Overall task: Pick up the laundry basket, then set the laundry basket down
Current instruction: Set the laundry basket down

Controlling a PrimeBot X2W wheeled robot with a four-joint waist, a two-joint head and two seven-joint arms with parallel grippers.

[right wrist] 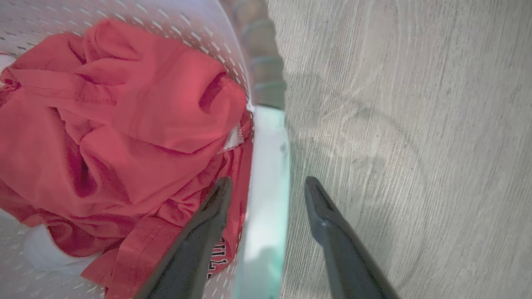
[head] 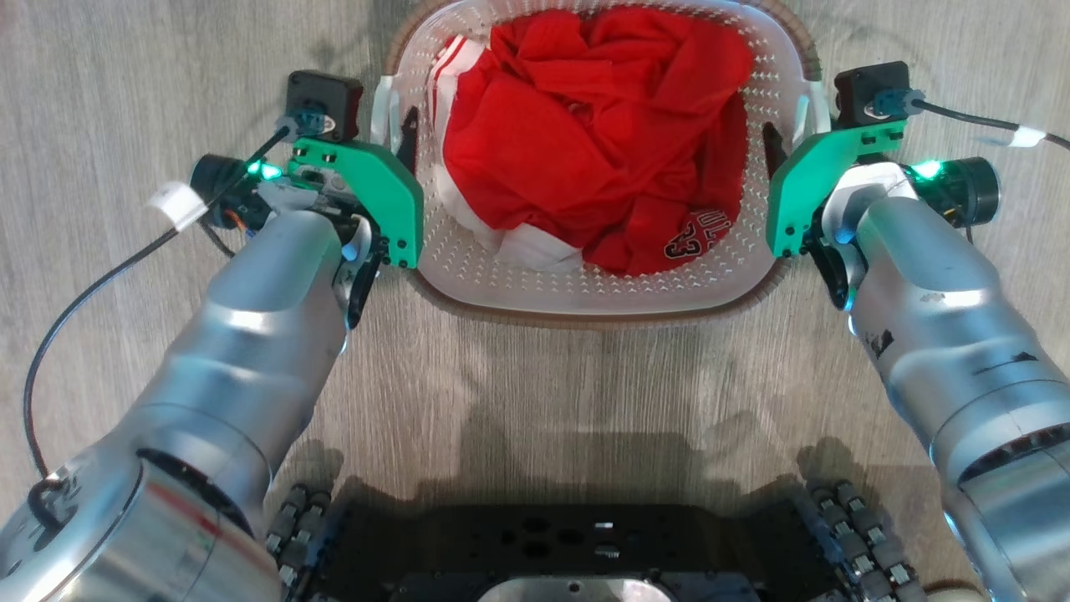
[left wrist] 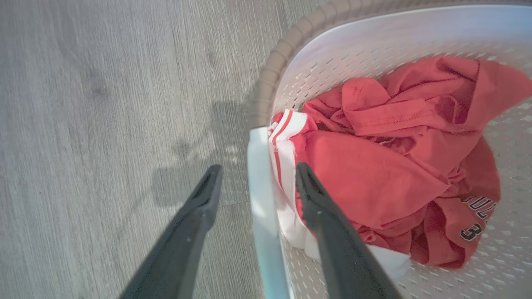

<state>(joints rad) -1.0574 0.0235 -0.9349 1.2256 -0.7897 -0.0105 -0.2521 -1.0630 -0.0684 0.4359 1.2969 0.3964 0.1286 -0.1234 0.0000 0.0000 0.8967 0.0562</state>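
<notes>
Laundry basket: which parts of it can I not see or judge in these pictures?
- Far rim of the laundry basket: head view, cut off by the top edge.
- Basket bottom: all views, covered by the red clothes.
- Print on the clothes: head and wrist views, folds hide most letters.
- Contact with the floor: head view, hidden by the basket's own body.

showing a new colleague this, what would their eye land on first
The heap of red clothes in the white laundry basket on the grey wood floor, at the top middle of the head view. Next, the left gripper and right gripper, each open astride a side handle of the basket.
</notes>
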